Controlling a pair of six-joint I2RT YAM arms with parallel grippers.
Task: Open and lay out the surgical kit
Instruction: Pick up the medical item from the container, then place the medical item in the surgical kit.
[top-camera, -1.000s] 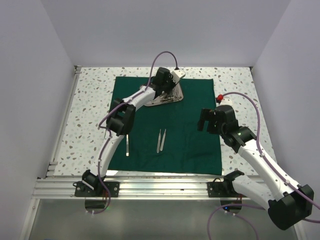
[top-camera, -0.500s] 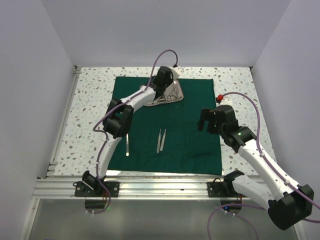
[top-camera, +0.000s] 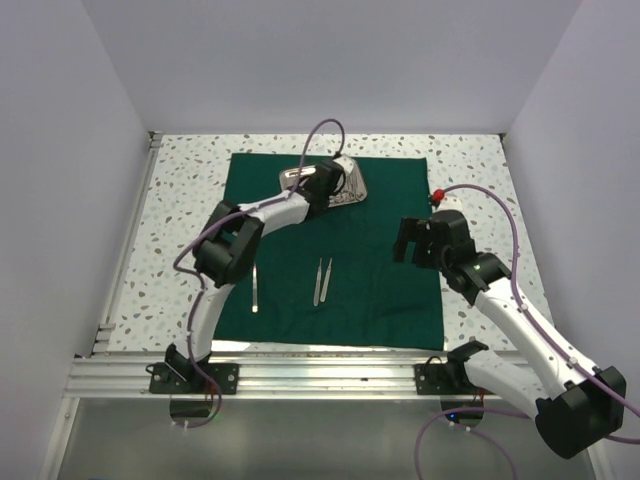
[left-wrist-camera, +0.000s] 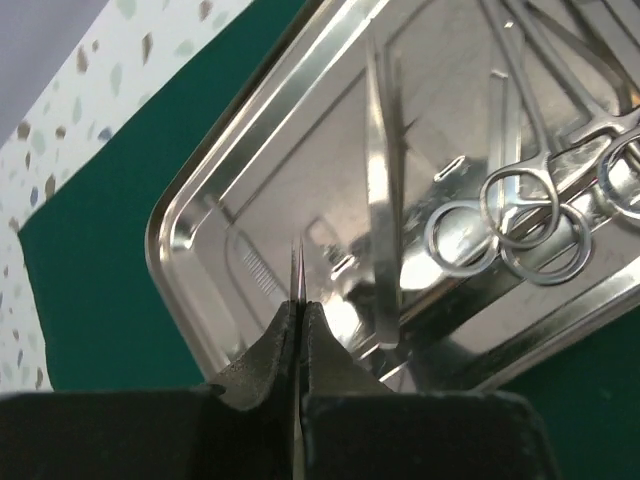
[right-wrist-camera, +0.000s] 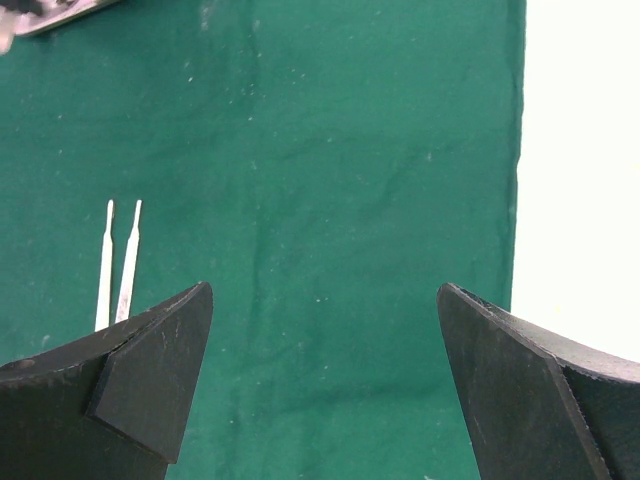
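Noting the left gripper (top-camera: 322, 180) sitting nearer than a second ago, down over the steel tray (top-camera: 352, 188). Noting the tray lying flat on the dark green cloth (top-camera: 390, 290) as before. Finding the right gripper (top-camera: 412, 240) where it was.

Seeing the tray resting at the cloth's far middle, close to the far edge. Seeing open cloth stretching from tray to near edge, broken only by two slim handles near the middle and a thin silver instrument (top-camera: 254, 290) well apart to their left. Seeing speckled table (top-camera: 180, 230) running along the left and far sides, walls closing in on three sides and a metal rail (top-camera: 320, 375) lining the near edge.

Finding the left jaws pressed tight together above the tray's rounded corner. Making out a thin pointed sliver (left-wrist-camera: 297, 262) poking up between the tips, but failing to tell a gripped instrument from a reflection. Seeing long tweezers (left-wrist-camera: 380, 200) and ring-handled, scissor-like instruments (left-wrist-camera: 520, 220) lying inside, the latter running out of view at the top right. Catching faint ribbed marks on the tray floor, unreadable.

Finding the right jaws spread wide over the cloth's right part, gripping nothing, with the cloth's straight right edge just beyond.
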